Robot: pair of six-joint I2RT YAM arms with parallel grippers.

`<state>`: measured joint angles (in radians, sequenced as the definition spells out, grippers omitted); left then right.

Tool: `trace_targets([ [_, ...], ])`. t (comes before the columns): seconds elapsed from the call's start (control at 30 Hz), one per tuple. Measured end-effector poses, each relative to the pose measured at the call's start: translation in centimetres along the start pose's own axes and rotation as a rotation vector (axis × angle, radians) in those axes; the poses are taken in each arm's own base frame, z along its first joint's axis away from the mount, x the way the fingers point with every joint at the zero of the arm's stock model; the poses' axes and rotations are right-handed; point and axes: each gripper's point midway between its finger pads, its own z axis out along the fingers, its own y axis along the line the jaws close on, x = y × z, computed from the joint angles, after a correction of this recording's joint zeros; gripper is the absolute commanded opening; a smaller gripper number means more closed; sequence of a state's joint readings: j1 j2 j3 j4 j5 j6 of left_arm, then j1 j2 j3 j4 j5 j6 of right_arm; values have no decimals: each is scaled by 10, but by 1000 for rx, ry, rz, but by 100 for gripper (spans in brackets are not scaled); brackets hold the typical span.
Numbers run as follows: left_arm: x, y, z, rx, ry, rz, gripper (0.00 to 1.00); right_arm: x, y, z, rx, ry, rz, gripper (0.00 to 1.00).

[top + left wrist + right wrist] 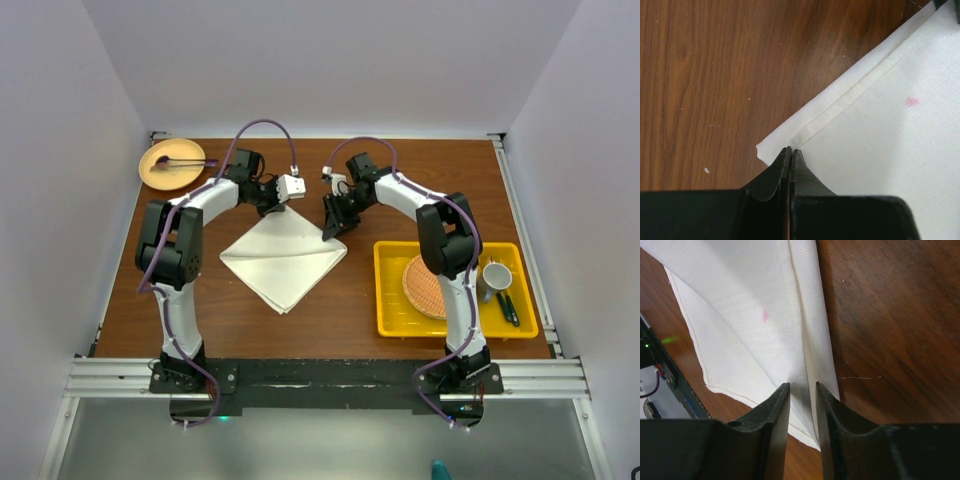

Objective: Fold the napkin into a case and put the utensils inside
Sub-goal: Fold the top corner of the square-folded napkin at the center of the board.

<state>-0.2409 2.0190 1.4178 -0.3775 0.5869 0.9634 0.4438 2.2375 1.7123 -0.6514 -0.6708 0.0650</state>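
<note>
The cream-white napkin (283, 258) lies folded as a diamond in the middle of the table. My left gripper (280, 205) is at its far corner. In the left wrist view its jaws (790, 150) are shut together on the hemmed corner of the napkin's top layer (880, 130). My right gripper (331, 231) is at the napkin's right edge. In the right wrist view (803, 386) its jaws stand narrowly apart, around a raised fold of the napkin (755, 315), with a lower layer showing beneath. No gold utensils are in view.
A tan plate (157, 172) with a purple utensil (178, 161) sits at the far left. A yellow tray (392, 300) on the right holds the woven orange mat (424, 286), a cup (496, 276) and dark green-handled utensils (508, 307).
</note>
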Motion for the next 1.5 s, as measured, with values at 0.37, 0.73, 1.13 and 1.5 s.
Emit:
trace_targets([
  [0.37,-1,3,1,-8,-5,29,0,4,0,-8,11,12,-16,48],
  [0.73,-1,5,1,-11,-7,51,0,-27,23,-23,-22,-112,-41,35],
  [1.13,9,1,10,3,3,45,0,-36,50,13,-115,-144,38,34],
  [1.5,8,6,12,-18,-6,29,41,-19,27,47,-110,-102,166,29],
])
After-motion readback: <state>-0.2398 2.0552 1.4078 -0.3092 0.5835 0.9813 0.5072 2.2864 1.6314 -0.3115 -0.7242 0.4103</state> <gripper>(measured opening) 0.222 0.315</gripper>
